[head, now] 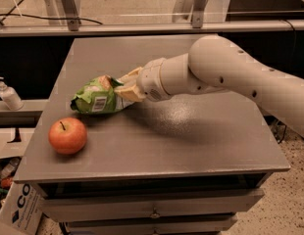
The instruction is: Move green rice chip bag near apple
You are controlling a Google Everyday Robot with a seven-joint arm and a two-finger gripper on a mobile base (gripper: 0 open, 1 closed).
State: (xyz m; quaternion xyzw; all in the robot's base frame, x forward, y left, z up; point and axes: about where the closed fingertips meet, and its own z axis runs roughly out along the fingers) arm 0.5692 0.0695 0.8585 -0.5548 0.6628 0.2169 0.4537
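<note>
The green rice chip bag [95, 98] is crinkly bright green with a white barcode patch and lies over the left part of the grey table [191, 146]. My gripper [123, 87] reaches in from the right and is shut on the bag's right end, its tan fingers [128, 93] clamped above and below it. The red-orange apple [67, 135] with a short dark stem stands near the table's front left corner, a short way below and left of the bag. The bag's left end is just beyond the apple's far side.
My white arm [230, 77] spans the right half of the table. A white pump bottle [8, 94] stands on a ledge to the left. A cardboard box [19, 209] sits on the floor at lower left. Drawers [152, 212] run below the tabletop.
</note>
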